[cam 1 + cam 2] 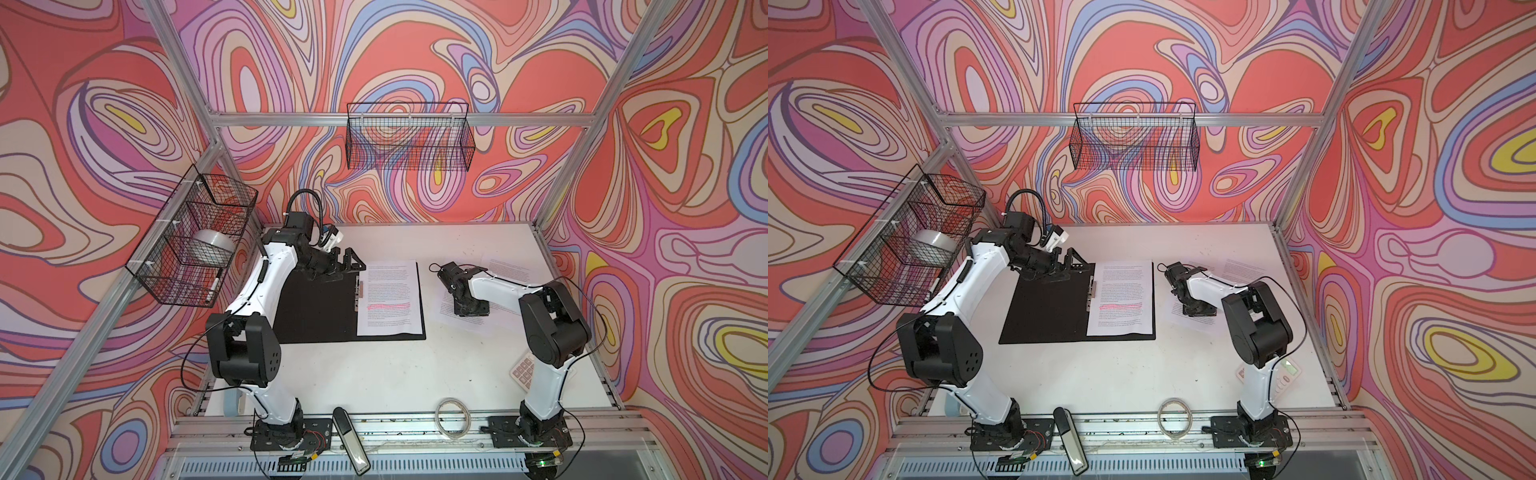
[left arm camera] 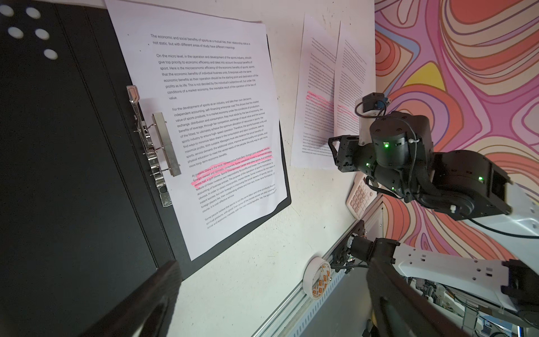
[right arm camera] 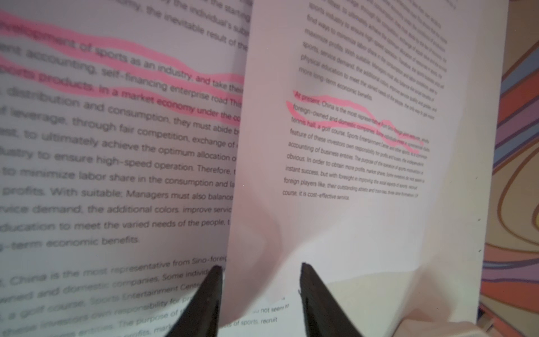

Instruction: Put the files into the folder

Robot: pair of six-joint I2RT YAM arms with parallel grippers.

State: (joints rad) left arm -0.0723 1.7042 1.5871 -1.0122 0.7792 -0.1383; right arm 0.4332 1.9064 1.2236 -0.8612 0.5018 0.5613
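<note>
- Tape roll (image 1: 453, 417) lies nearest me at the front edge of the table (image 1: 374, 374). A calculator (image 1: 523, 370) sits a little further in, partly under the right arm.
- Mid-table I see the folder (image 1: 316, 309) lying open, black inside up. One printed page (image 1: 388, 297) lies flat on its right half, pink line showing.
- Right of the folder and clear of it, two loose sheets (image 1: 509, 270) overlap on the table.
- My right claw (image 3: 259, 278) points down onto those sheets, its tips apart on either side of a raised fold of paper and not clamped on it.
- Farthest, my left claw (image 1: 353, 262) hangs over the folder's far edge, spread wide, holding nothing.
</note>
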